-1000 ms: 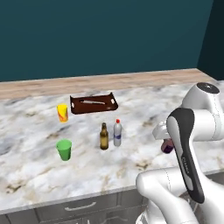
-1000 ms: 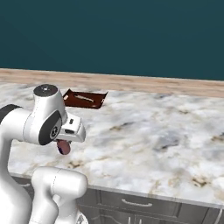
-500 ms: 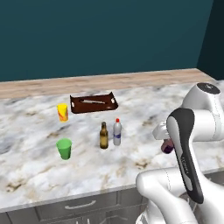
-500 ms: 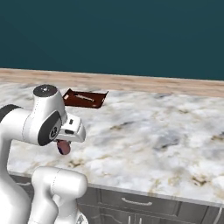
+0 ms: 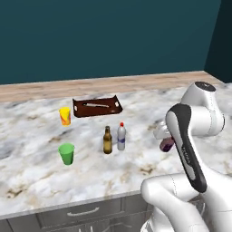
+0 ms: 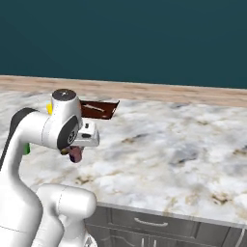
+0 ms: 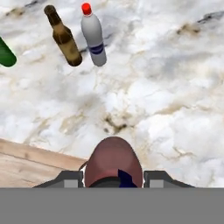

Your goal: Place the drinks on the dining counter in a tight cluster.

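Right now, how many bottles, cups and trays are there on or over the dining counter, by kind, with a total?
Bottles: 3 (brown beer bottle, clear bottle with red cap, dark-maroon bottle held in the end effector)
Cups: 2 (green cup, yellow-orange cup)
Trays: 1 (brown tray)
Total: 6

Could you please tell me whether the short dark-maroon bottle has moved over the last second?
Yes; the short dark-maroon bottle has moved slightly toward the dark brown rectangular tray.
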Available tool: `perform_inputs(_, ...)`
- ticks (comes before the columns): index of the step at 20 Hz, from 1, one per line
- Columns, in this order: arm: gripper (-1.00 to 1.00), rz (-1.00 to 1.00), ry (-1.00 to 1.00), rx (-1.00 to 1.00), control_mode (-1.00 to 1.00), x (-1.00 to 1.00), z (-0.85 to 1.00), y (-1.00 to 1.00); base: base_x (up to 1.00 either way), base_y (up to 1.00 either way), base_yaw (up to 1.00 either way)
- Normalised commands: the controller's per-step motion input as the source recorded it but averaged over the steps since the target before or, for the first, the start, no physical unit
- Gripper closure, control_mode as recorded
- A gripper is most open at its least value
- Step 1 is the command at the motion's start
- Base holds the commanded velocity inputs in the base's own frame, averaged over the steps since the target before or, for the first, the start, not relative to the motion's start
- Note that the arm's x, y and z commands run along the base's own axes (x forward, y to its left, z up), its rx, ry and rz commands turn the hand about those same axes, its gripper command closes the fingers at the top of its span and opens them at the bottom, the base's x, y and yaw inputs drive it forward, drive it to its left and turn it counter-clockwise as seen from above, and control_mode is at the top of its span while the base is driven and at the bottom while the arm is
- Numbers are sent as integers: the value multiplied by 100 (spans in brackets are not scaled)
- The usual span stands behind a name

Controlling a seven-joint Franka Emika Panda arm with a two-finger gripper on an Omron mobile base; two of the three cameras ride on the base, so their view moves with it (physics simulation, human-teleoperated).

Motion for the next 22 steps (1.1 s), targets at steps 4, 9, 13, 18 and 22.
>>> perform_inputs(4, 100, 41, 4, -3, -100, 100, 1, 1, 0, 0, 0)
perform_inputs(9, 100, 44, 0, -6, -100, 96, 0, 2, 0, 0, 0)
perform_inputs(13, 100, 25, 2, -6, -100, 58, -21, 0, 0, 0, 0)
perform_inputs(18, 100, 29, 0, 0, -100, 51, -31, 0, 0, 0, 0)
perform_inputs(22, 100, 36, -3, 0, -100, 23, -30, -3, 0, 0, 0)
